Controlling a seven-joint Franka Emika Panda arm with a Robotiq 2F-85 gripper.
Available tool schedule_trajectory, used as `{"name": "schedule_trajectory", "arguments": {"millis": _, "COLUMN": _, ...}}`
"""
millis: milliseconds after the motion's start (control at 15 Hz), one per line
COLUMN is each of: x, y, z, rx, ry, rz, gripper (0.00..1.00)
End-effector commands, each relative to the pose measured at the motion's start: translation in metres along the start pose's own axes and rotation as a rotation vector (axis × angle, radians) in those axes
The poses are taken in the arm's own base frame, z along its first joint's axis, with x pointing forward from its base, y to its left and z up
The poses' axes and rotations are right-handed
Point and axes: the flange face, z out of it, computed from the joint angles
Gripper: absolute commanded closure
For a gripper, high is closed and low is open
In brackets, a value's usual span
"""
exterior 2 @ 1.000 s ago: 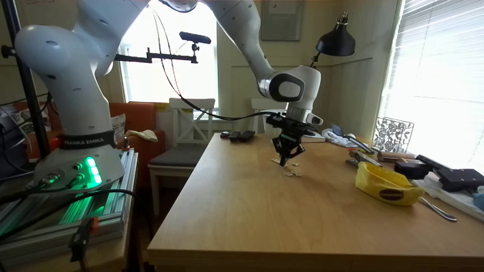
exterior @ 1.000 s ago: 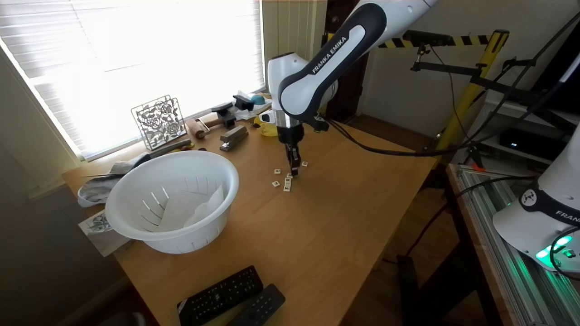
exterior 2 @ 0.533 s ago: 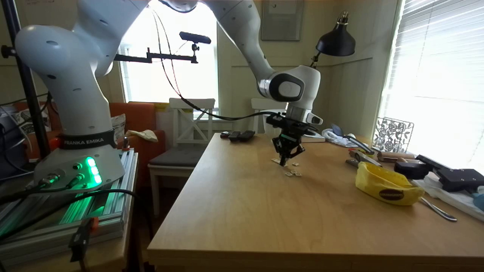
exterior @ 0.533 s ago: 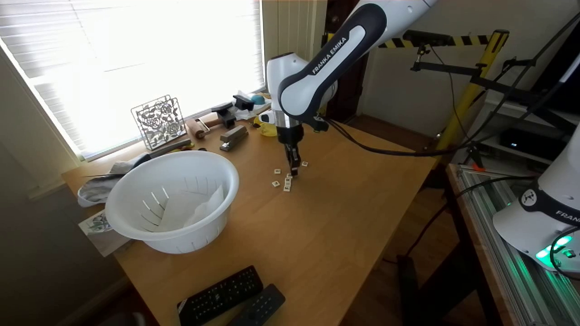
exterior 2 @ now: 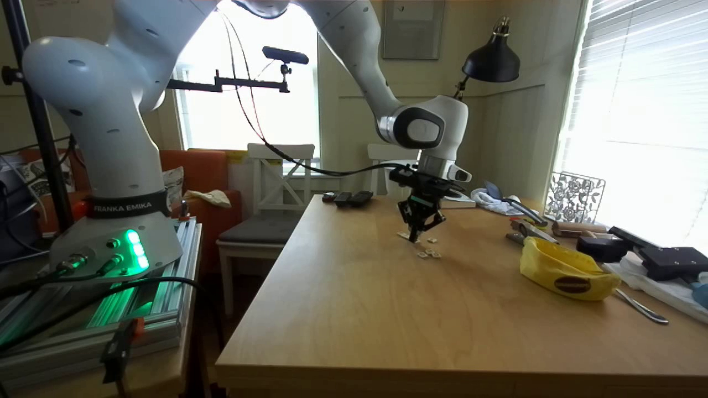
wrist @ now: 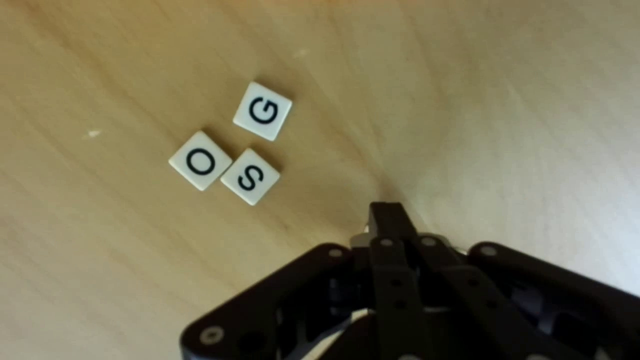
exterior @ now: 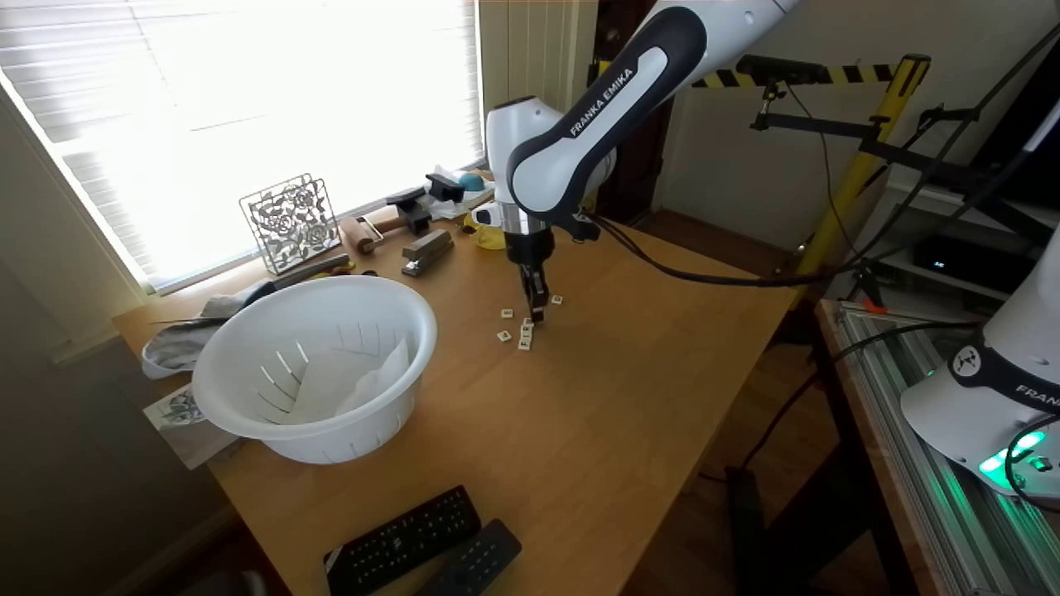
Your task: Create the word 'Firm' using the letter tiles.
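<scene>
Your wrist view looked down close past the fingers [wrist: 389,219]; both exterior views faced them from opposite sides, farther back, sharing the table [exterior: 596,397].

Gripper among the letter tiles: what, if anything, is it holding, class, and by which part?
Nothing is held: the gripper has its fingers closed together, with nothing visible between them. The G tile, S tile and O tile lie loose.
</scene>
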Motion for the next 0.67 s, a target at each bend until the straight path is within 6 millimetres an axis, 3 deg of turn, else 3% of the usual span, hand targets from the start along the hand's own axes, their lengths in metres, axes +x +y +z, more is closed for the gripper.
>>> {"name": "schedule_trajectory", "arguments": {"millis": 0, "x": 0.0046, "y": -0.0008, "z": 0.0102, "rx": 0.001, "ry": -0.02, "rz": -0.02, "gripper": 1.0}}
{"name": "schedule_trajectory", "arguments": {"millis": 600, "x": 0.0041, "y": 0.0008, "z": 0.0068, "rx": -0.003, "ry": -0.01, "rz": -0.014, "gripper": 1.0}}
